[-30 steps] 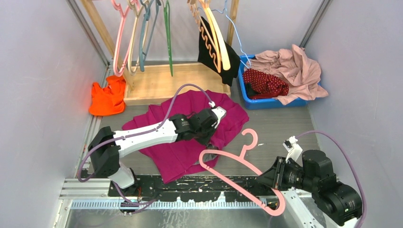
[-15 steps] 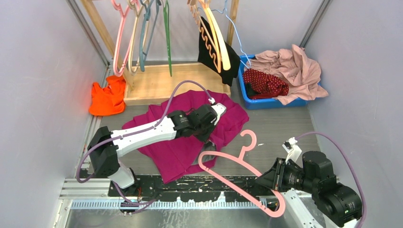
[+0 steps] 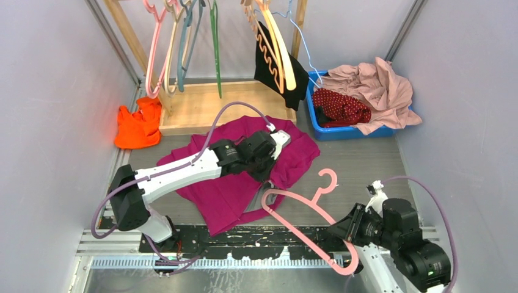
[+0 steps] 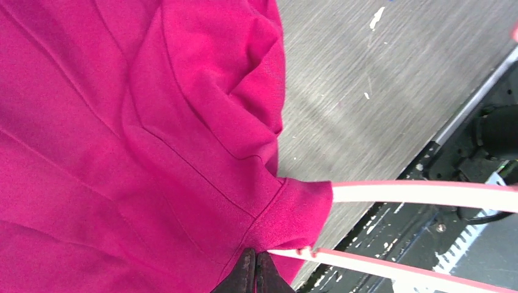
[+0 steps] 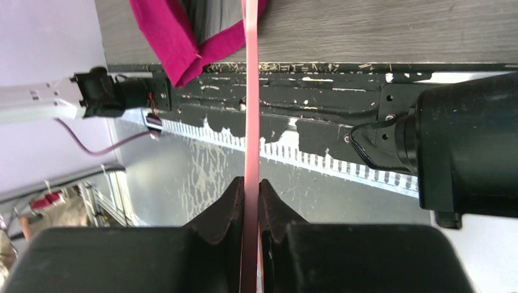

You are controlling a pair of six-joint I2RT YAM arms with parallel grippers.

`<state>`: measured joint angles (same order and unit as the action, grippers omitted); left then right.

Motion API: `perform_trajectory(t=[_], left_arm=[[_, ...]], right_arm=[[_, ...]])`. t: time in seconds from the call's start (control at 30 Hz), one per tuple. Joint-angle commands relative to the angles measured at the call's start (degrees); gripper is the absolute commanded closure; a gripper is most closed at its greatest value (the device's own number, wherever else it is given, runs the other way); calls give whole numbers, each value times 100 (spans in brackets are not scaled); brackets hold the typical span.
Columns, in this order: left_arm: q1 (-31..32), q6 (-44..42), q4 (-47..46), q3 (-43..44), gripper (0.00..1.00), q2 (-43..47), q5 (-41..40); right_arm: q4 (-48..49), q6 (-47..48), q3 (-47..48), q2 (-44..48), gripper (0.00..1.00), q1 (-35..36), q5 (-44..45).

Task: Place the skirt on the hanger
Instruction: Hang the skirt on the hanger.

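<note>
Top external view takes in the grey table (image 3: 366, 165), and the magenta garment (image 3: 226, 201) spread across its middle is the biggest thing on it. At 1 o'clock sits the blue bin (image 3: 348, 132). The pale pink garment (image 3: 379, 91) is heaped over its far and right sides. The red dotted garment is bunched inside on the 9 o'clock side of that heap, well apart from both arms. Toward 5 o'clock the hanger (image 5: 250, 91) slants across the near edge, hook toward 12 o'clock, its 9 o'clock end just outside a corner of the magenta hem. On its bar the right fingers (image 3: 339, 230) are clamped narrowly, while the left fingers (image 4: 255, 274) are pinched tight on that hem corner.
</note>
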<state>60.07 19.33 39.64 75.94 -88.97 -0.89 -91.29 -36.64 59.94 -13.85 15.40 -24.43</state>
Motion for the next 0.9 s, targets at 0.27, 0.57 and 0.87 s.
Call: perform_trajectory(t=[0.27, 0.57, 0.87], left_arm=[[99, 200, -348, 229, 100, -205, 918], [167, 275, -463, 278, 100, -258, 1003], [232, 230, -250, 1027, 100, -536, 1179]], right_arm=[[840, -977, -822, 1343, 99, -1620, -1155], [162, -310, -403, 1325, 99, -2773, -2579], [523, -603, -859, 1366, 99, -3372, -2491]])
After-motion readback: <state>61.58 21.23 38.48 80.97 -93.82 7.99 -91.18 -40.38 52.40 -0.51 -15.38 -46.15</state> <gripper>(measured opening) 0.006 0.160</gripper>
